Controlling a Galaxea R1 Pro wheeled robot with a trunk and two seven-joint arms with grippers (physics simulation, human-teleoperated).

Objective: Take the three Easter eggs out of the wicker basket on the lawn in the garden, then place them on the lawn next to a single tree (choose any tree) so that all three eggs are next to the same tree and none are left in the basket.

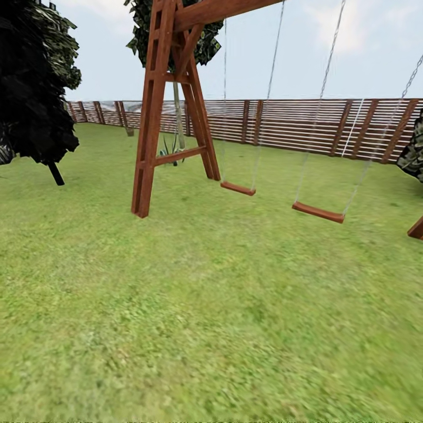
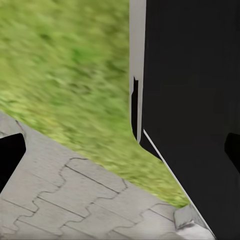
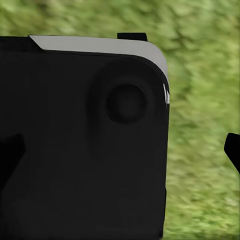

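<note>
Open lawn [image 1: 223, 305] ahead, wooden swing set [image 1: 154, 111] far centre, fence [image 1: 305, 126] beyond, dark tree [image 1: 32, 88] far left. Gripper states: cannot tell.

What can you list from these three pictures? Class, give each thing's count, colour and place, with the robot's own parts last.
Mottled green grass lawn: one, across the ground.
Reddish-brown wooden swing frame: one, centre-left on the lawn.
Reddish-brown plank swing seats: two, hanging on chains.
Brown slatted wooden fence: one, along the far edge.
Dark green blocky-leaved tree: one, far left.
Grey interlocking paving stones: one patch, bordering grass.
Black robot body panel: by the right wrist camera.
End effector fingers: dark tips at picture edges; state unclear.
</note>
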